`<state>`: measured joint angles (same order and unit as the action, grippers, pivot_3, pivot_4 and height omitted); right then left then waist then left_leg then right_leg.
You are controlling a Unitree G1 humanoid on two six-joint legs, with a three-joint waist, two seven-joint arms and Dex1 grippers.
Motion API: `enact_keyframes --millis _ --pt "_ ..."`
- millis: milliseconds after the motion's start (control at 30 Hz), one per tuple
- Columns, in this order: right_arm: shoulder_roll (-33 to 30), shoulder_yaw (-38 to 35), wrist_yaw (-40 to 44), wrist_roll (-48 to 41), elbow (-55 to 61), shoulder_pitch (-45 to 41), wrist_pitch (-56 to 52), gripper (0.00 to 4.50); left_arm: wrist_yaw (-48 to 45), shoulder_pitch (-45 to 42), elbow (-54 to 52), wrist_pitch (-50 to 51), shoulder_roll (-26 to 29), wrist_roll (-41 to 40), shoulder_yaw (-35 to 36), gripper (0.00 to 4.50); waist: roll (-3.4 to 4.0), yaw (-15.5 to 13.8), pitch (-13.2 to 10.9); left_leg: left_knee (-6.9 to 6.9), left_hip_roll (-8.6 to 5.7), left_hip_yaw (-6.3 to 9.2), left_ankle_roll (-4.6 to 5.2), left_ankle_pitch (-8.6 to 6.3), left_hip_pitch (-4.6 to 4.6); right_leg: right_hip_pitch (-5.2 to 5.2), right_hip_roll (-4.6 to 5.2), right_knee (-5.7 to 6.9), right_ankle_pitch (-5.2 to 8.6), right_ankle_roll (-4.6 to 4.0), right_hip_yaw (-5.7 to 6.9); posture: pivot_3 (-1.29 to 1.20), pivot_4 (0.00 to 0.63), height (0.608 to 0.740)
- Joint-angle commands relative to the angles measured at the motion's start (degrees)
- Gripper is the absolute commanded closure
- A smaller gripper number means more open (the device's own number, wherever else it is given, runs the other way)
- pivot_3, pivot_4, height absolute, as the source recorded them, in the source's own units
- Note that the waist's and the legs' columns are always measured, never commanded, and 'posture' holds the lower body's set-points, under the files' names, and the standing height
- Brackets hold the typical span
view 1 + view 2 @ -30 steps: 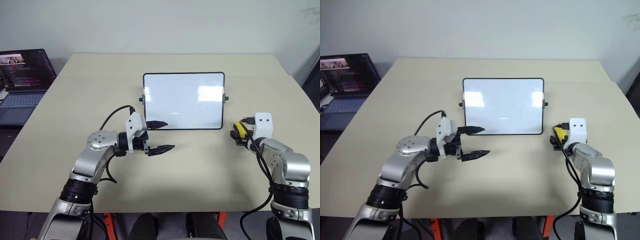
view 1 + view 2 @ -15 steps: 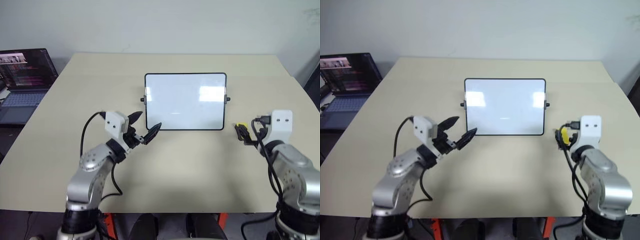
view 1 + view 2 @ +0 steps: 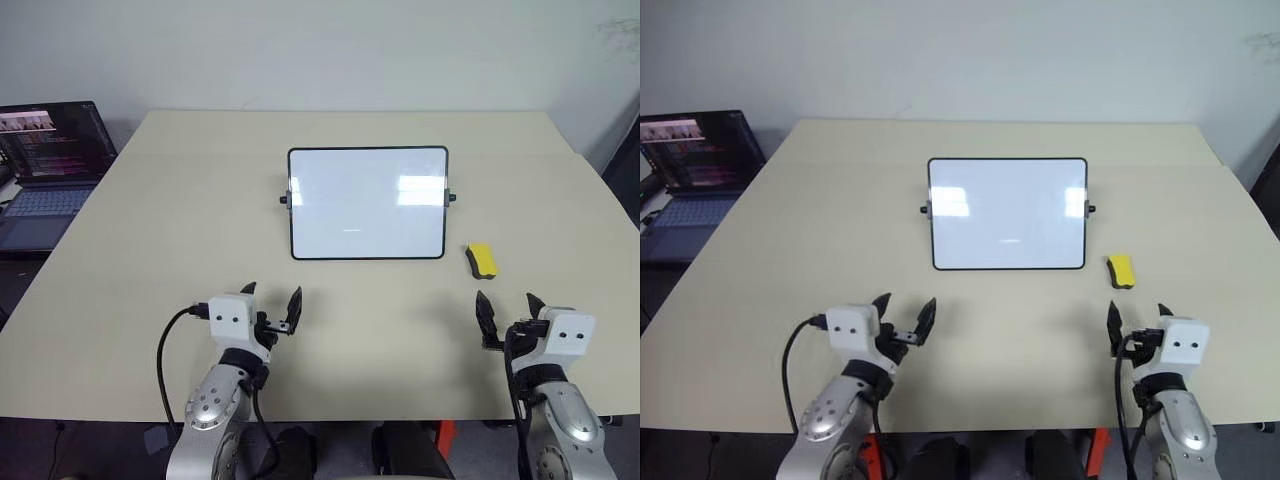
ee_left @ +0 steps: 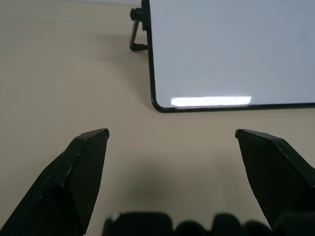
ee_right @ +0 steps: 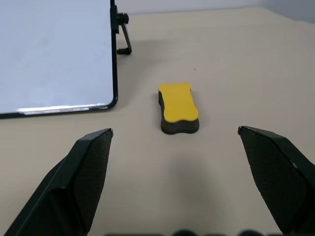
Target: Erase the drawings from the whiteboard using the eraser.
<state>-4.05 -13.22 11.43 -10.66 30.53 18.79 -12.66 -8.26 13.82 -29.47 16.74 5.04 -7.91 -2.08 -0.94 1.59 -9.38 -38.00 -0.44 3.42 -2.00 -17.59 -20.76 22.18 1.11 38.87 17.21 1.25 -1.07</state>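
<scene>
The whiteboard (image 3: 367,203) sits near the middle of the beige table (image 3: 150,230), propped on small side stands with a black knob on each short side. Its glossy white face carries bright reflections of light and one very faint short mark near the centre; no black doodles can be made out on it. The eraser (image 3: 482,260), a small yellow block with a dark underside, lies flat on the table just off the board's lower right corner, yellow face up, apart from the frame and touching neither gripper. In the right wrist view the eraser (image 5: 178,107) lies ahead of the fingers, with bare tabletop between them and it, and the board's corner is beside it. The right gripper (image 3: 508,315) hovers near the table's near edge on the right side, fingers pointing forward and spread wide, nothing between them. The left gripper (image 3: 270,307) is at the near edge on the left side, likewise level and facing forward, its two black fingers standing well apart and empty; its wrist view looks toward the board's lower left corner (image 4: 160,105). A dark laptop (image 3: 45,165) with a lit screen sits off the table's left side.
</scene>
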Motion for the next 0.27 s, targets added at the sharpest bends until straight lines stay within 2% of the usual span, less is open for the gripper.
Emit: enact_keyframes --millis 33,267 --pt "-0.72 1.32 0.47 -0.01 2.3 0.86 2.15 0.04 0.37 -0.06 -2.78 -1.3 -0.02 1.01 -1.45 0.0 0.0 -0.01 0.0 0.0 -0.01 0.0 0.0 0.0 -0.01 0.01 0.0 -0.01 -0.02 -0.04 0.0 0.0 0.15 0.74" --pt "0.71 9.86 -4.36 6.22 5.5 0.1 -0.64 0.04 0.77 1.74 -2.87 -1.61 -0.82 0.7 -3.06 0.0 0.0 0.0 0.0 0.07 0.01 0.02 -0.02 -0.02 -0.03 0.06 0.01 -0.01 0.01 -0.14 0.01 0.0 0.15 0.74"
